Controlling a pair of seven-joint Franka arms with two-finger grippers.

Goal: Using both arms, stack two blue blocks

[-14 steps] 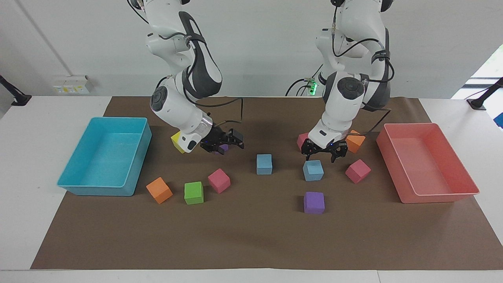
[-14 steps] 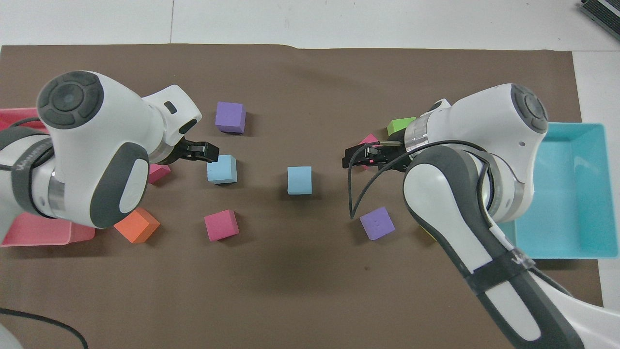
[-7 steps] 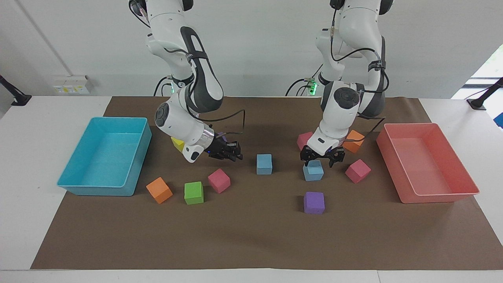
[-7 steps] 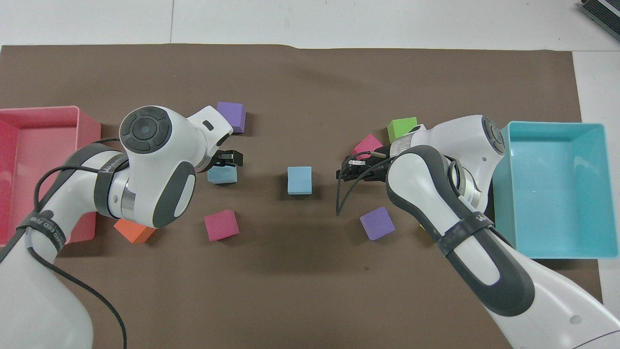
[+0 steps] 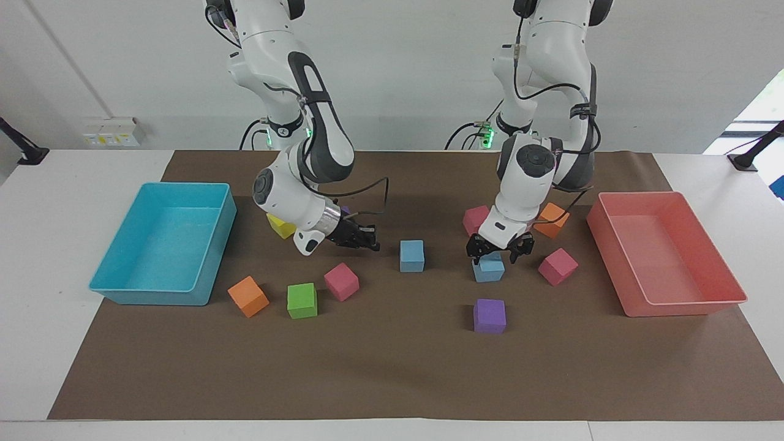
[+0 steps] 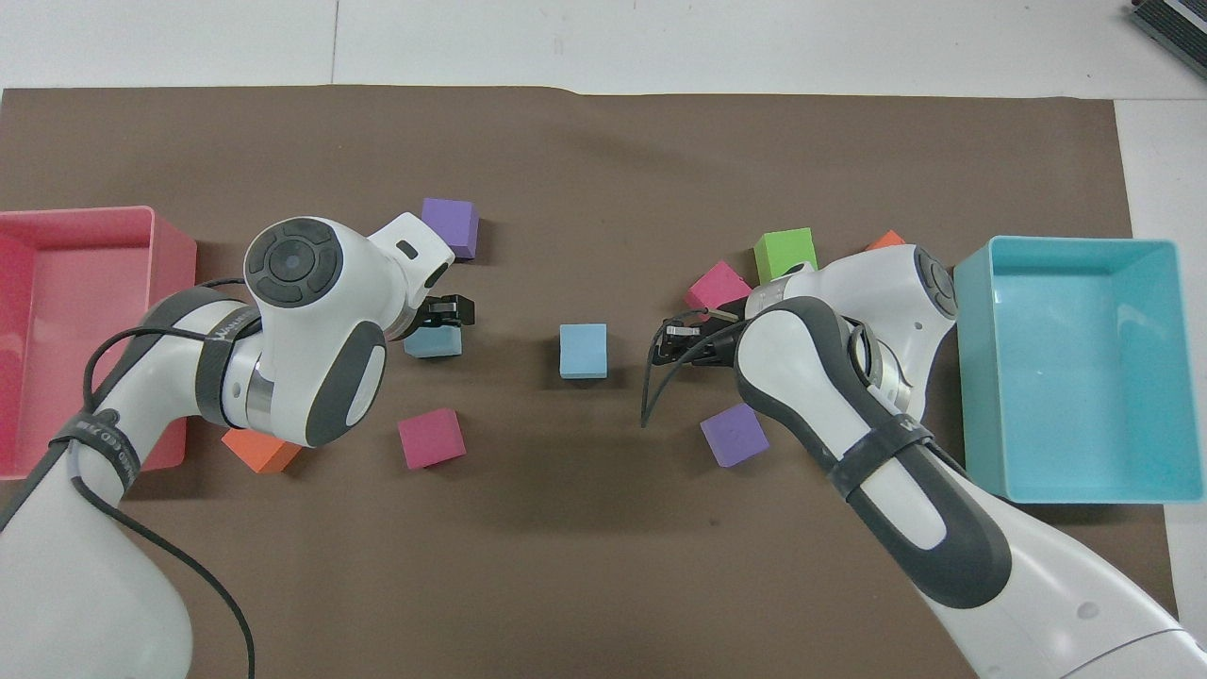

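Left end effector (image 5: 490,255) lowered, wide astride blue block (image 5: 488,271), right end effector (image 5: 371,240) now shut, empty.

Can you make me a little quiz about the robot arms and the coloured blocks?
1. How many purple blocks can you count?
2. True or false: the right gripper holds a block.
3. What is the left gripper right over? A: a green block. B: a blue block. C: the pink tray.

Key: 1: two. 2: false, it is shut on nothing. 3: B.
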